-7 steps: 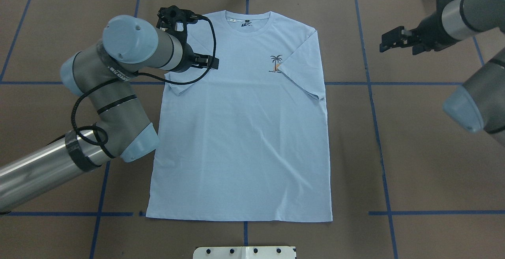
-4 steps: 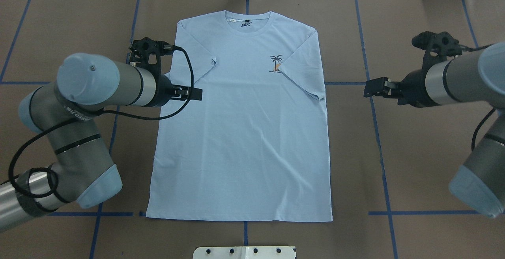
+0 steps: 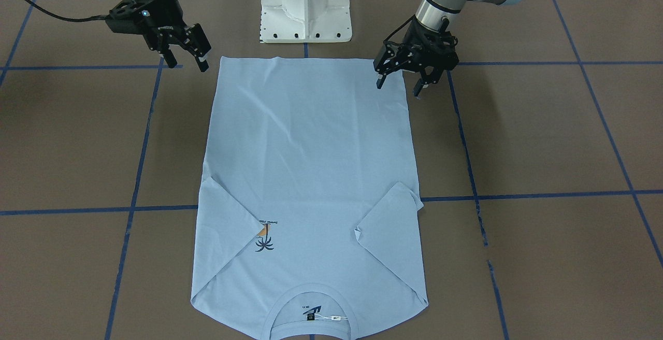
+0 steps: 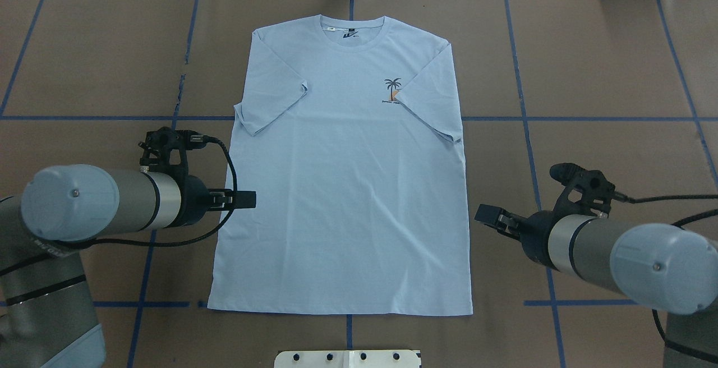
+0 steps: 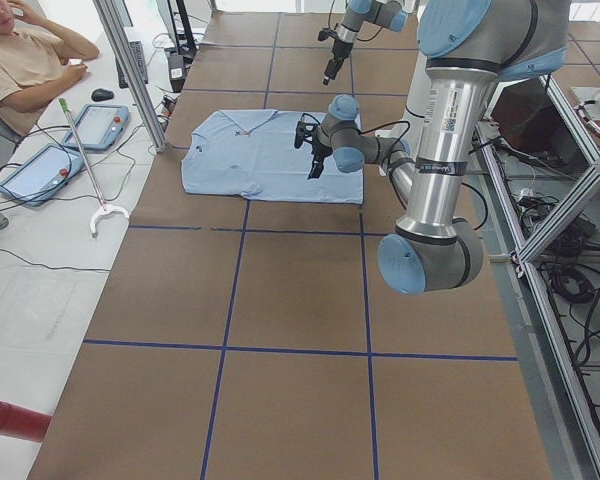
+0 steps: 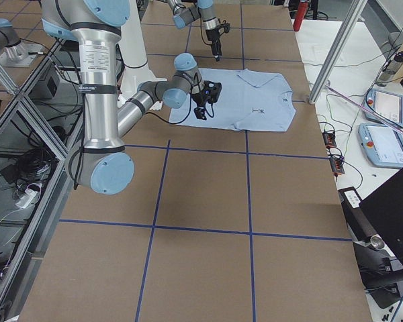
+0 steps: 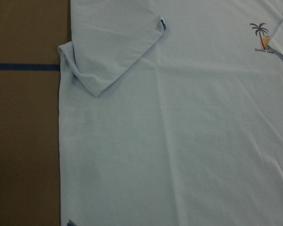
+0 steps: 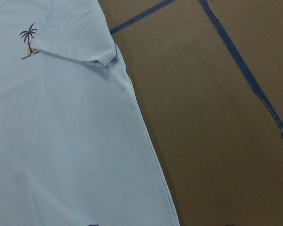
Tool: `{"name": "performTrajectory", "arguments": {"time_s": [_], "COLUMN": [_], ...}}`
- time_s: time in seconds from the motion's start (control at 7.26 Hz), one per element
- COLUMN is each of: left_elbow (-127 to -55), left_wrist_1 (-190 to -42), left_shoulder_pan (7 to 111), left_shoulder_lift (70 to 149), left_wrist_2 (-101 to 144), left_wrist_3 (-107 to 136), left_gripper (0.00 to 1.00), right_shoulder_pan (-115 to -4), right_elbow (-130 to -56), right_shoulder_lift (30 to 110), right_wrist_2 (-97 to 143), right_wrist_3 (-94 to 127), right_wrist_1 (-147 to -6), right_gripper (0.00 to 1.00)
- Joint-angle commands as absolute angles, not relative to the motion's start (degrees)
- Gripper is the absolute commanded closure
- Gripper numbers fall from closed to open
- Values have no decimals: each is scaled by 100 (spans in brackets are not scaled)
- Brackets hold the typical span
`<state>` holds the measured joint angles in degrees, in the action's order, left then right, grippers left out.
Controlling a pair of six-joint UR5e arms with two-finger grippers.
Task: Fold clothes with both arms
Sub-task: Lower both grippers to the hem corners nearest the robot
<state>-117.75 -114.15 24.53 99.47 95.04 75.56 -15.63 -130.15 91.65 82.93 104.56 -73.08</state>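
The light blue T-shirt [image 4: 348,188] lies flat, print side up, with both sleeves folded inward and the collar at the far end. My left gripper [image 4: 247,199] hovers at the shirt's left edge near the hem, open and holding nothing. In the front-facing view the left gripper [image 3: 398,88] has one fingertip over the hem corner of the shirt [image 3: 311,164]. My right gripper [image 4: 483,212] hangs just off the right edge, also open and holding nothing; in the front-facing view the right gripper [image 3: 187,65] is beside the other hem corner. The wrist views show only shirt [image 7: 179,141] [image 8: 61,141] and table.
The white pedestal base [image 3: 305,8] stands just behind the hem. Blue tape lines [image 4: 533,132] cross the brown table. A person [image 5: 30,60] sits at a side desk with tablets beyond the collar end. Aluminium posts [image 5: 130,70] stand at that edge.
Both arms have swept back from the sleeves toward the hem end, along the shirt's sides. The left sleeve, earlier under the left gripper, now lies folded inward.
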Motion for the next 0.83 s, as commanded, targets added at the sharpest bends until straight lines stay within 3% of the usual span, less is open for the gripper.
{"name": "performTrajectory", "arguments": {"time_s": [0.0,0.69], "left_elbow": [-11840,-11865], "left_wrist_1": [-11051,-10538], "left_shoulder_pan": [1701,960], "left_shoulder_lift": [9572,9580], "left_wrist_2": [8785,8728], "left_wrist_3": [8634,9200], "left_gripper": [26,30], "right_shoulder_pan": [-1126,-1081], "right_elbow": [-13043,-13034], "right_shoulder_lift": [9193,9176], "right_wrist_2": [7972,7866], "right_wrist_3": [11065,11074], "right_wrist_1": [-7356,-7356], "right_gripper": [16,15]}}
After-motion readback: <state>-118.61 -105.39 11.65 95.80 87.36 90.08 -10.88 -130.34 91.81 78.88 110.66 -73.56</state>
